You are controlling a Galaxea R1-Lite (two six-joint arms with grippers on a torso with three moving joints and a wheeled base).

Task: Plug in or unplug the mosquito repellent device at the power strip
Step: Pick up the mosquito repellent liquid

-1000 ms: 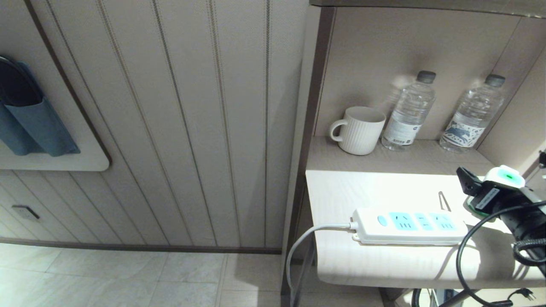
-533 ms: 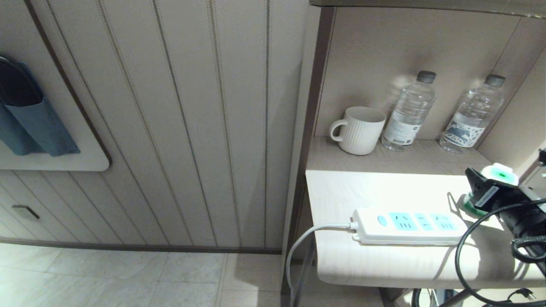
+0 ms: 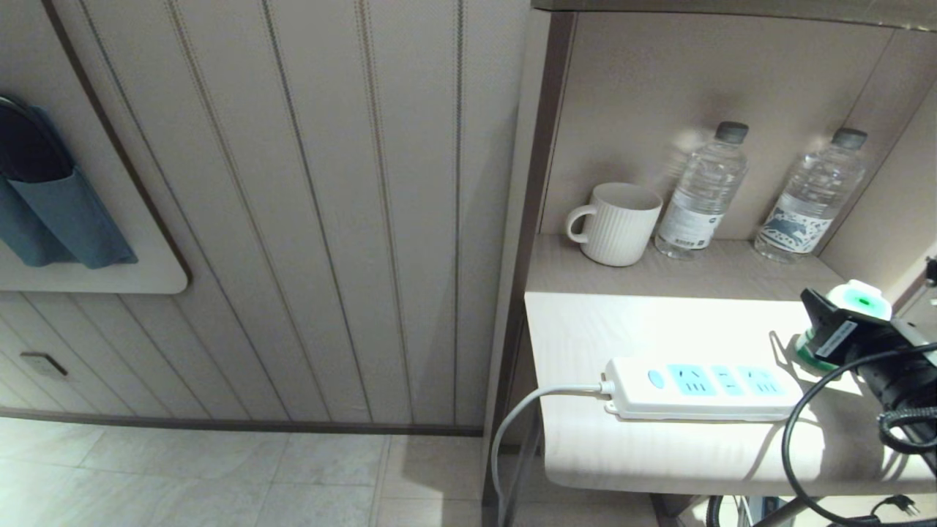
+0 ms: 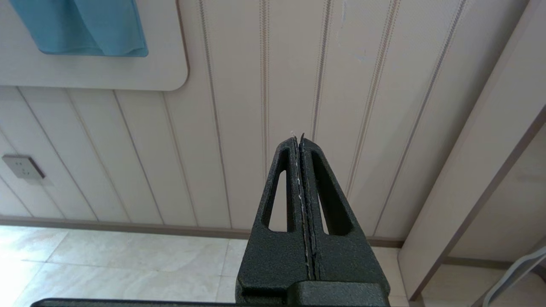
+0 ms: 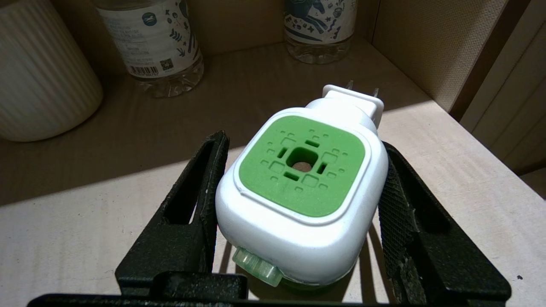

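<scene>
Since a second ago your right gripper (image 5: 298, 204) has closed in on the mosquito repellent device (image 5: 300, 187) where it stood — it now clamps the white head, one finger pad (image 5: 390, 200) on each side. The device sits between the pads, prongs pointing away, standing near the power strip's (image 3: 703, 388) far end, unplugged. Your left gripper (image 4: 300, 147) hangs shut, off by the wall.
</scene>
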